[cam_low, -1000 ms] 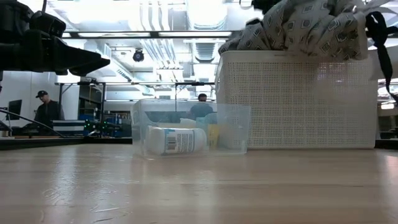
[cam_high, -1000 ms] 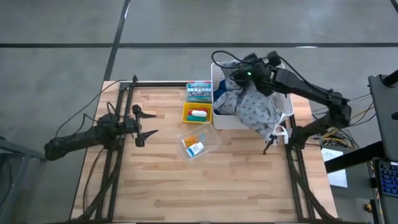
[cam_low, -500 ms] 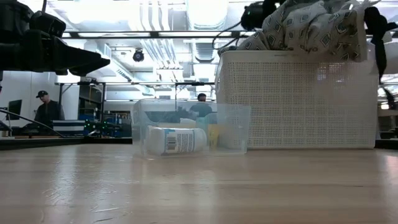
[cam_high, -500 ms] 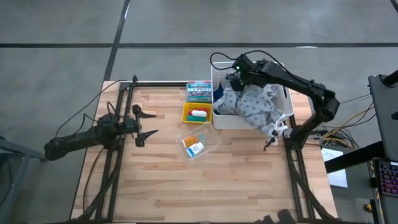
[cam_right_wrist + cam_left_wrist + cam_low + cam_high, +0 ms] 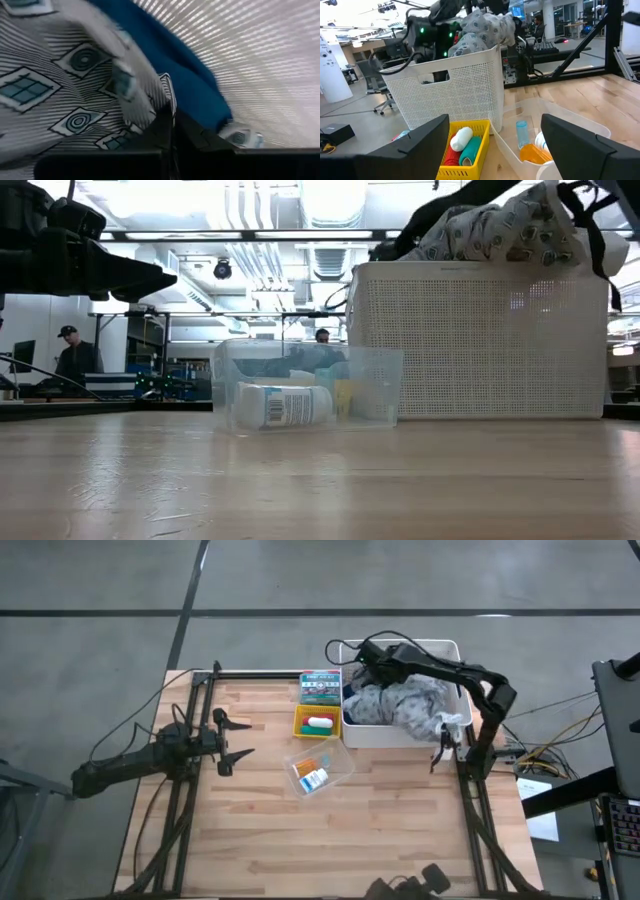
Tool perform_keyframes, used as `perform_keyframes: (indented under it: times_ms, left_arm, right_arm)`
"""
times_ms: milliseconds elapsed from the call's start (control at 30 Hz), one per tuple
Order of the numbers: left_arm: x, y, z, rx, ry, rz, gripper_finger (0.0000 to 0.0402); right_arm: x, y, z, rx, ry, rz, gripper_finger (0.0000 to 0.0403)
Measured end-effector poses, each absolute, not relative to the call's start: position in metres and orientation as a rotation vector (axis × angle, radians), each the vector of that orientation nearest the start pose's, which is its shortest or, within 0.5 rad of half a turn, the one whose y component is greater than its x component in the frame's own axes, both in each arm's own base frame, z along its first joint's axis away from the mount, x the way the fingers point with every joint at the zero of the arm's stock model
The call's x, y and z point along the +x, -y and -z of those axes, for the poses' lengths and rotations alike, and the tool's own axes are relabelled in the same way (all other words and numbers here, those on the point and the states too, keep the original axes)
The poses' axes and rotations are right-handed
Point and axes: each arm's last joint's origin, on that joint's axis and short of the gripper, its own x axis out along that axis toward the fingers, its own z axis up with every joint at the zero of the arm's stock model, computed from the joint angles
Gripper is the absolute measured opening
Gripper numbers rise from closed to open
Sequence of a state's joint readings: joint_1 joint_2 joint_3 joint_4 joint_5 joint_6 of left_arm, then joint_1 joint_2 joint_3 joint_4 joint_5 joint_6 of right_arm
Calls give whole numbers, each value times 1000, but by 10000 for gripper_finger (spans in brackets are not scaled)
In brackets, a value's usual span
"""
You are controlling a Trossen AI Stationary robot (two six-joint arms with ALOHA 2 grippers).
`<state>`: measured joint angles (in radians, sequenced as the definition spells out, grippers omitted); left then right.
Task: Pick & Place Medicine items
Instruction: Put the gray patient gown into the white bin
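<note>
A white-and-blue medicine bottle [image 5: 314, 778] lies on its side in a clear plastic tub [image 5: 336, 769] near the worktop [image 5: 270, 840] centre, its long axis running diagonally, beside one small orange pack [image 5: 308, 764]. Three tubes, red [image 5: 451, 157], green [image 5: 471, 150] and white [image 5: 320, 723], lie parallel in a yellow tray [image 5: 303, 730] toward the far edge. The right hand [image 5: 368, 657], pressed together on the grey patterned cloth [image 5: 415, 705], hangs over the white perforated basket [image 5: 395, 736]. The left hand [image 5: 240, 737] hovers spread near the left edge.
</note>
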<state>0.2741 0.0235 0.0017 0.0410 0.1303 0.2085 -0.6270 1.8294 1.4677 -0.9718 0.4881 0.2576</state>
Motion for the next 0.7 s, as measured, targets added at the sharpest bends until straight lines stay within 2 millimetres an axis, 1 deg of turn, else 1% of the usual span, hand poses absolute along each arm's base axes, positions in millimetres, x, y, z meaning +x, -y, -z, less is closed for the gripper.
perform_keyframes:
  times_ms: [133, 333, 500, 700]
  left_arm:
    - [96, -23, -166, 212, 4, -145, 320]
    - [96, -23, -166, 212, 4, -145, 320]
    - [96, -23, -166, 212, 4, -145, 320]
    - [96, -23, -166, 212, 4, -145, 320]
  right_arm:
    - [288, 228, -216, 277, -1344, 1089, 8]
    - [293, 233, -195, 271, -1408, 1072, 8]
    - [295, 234, -190, 270, -1423, 1070, 8]
    - [293, 234, -193, 276, -1412, 1079, 8]
